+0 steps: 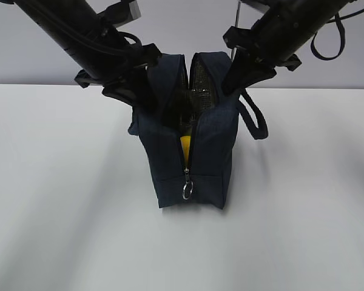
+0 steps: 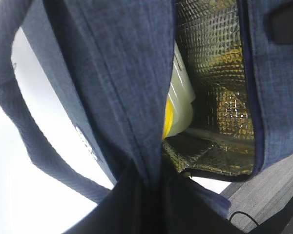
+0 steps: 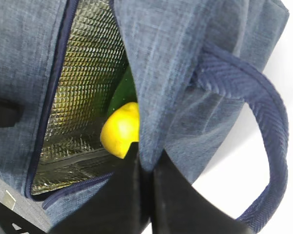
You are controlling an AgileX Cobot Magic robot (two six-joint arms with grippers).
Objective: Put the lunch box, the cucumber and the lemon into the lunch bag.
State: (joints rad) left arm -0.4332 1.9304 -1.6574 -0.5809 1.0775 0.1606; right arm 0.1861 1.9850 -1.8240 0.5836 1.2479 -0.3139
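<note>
The navy lunch bag stands upright mid-table, its top held apart, zipper with silver ring pull facing me. My left gripper is shut on the bag's left top flap. My right gripper is shut on the right top flap. Inside, the yellow lemon lies against the silver lining, and the dark green cucumber shows just behind it. The lunch box shows as a pale edge in the left wrist view. Yellow also shows through the zipper gap.
The bag's loop handles hang at each side: one by the right gripper, one by the left. The white table runs out to both sides of the bag, with a pale wall behind.
</note>
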